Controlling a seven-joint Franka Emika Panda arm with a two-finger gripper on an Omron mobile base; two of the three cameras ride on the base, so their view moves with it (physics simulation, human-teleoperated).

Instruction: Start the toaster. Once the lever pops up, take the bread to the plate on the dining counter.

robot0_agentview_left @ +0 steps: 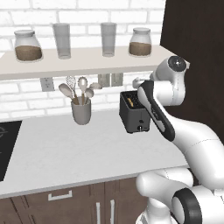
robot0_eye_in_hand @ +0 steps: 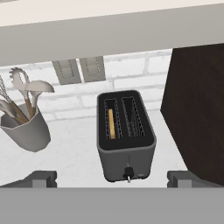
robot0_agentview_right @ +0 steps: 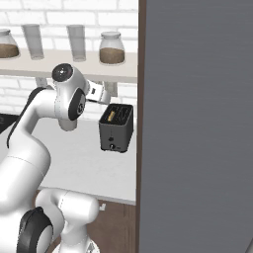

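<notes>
Toaster (robot0_agentview_left: 134, 111) position: on the white worktop (robot0_agentview_left: 78, 148), at its right end, just beside a dark tall cabinet panel (robot0_eye_in_hand: 197, 109) and close to the white brick wall (robot0_eye_in_hand: 131, 70). Its front faces the robot, with a small round knob (robot0_eye_in_hand: 128, 171) low on the front face.

Bread (robot0_eye_in_hand: 111, 124): a thin tan slice stands on edge inside the left slot in the hand view; the neighbouring slot holds only its wire guides. In the right base view the same slice shows as a tan strip in the toaster's top (robot0_agentview_right: 111, 116).

Pincer (robot0_eye_in_hand: 112, 179): fully open, holding nothing. The two dark fingertips (robot0_eye_in_hand: 41, 178) stand wide apart at the bottom of the hand view, one on each side of the toaster's front and clear of it. In the right base view the hand (robot0_agentview_right: 97, 93) sits above and slightly in front of the toaster, just under the shelf (robot0_agentview_left: 65, 63).

Surroundings: a grey utensil cup (robot0_agentview_left: 81, 111) with spoons and a whisk stands on the worktop to the toaster's left, well apart from it. Two wall outlets (robot0_eye_in_hand: 79, 70) sit on the brick behind. The shelf carries two lidded jars (robot0_agentview_left: 28, 45) with brown contents and two empty glasses (robot0_agentview_left: 62, 40). A black hob edge (robot0_agentview_left: 6, 144) lies at the worktop's far left.
</notes>
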